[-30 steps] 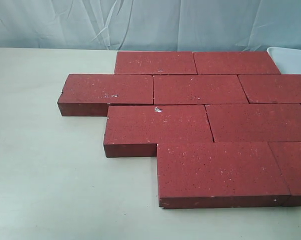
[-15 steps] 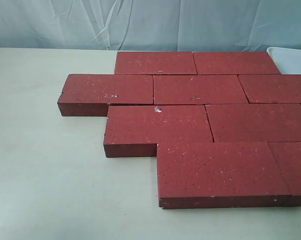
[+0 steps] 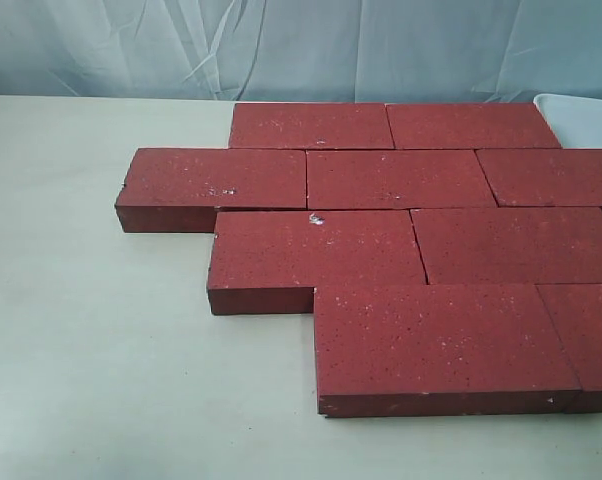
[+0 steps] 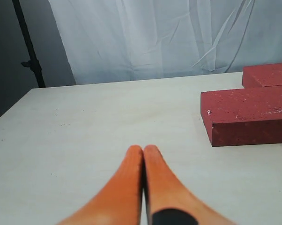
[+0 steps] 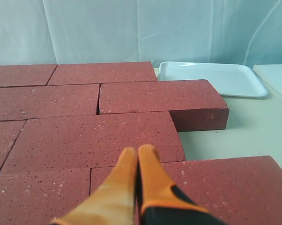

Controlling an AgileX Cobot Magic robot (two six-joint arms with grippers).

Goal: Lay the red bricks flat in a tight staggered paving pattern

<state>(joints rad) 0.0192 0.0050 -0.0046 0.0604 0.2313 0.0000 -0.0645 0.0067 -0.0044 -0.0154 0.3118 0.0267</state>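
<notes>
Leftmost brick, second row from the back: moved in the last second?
No. The leftmost brick lies exactly where it was, judged against the white tray in the exterior view.

The left gripper (image 4: 143,149) has two smooth, tapered orange fingers (image 4: 126,176) with a black patch (image 4: 174,218) near the base. The right gripper (image 5: 137,151) looks alike, one finger yellower.

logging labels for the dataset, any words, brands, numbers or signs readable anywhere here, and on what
None: no view shows readable text.
The bricks carry only white specks, not letters.
The tray, table, curtain, left gripper and right gripper show no markings.
</notes>
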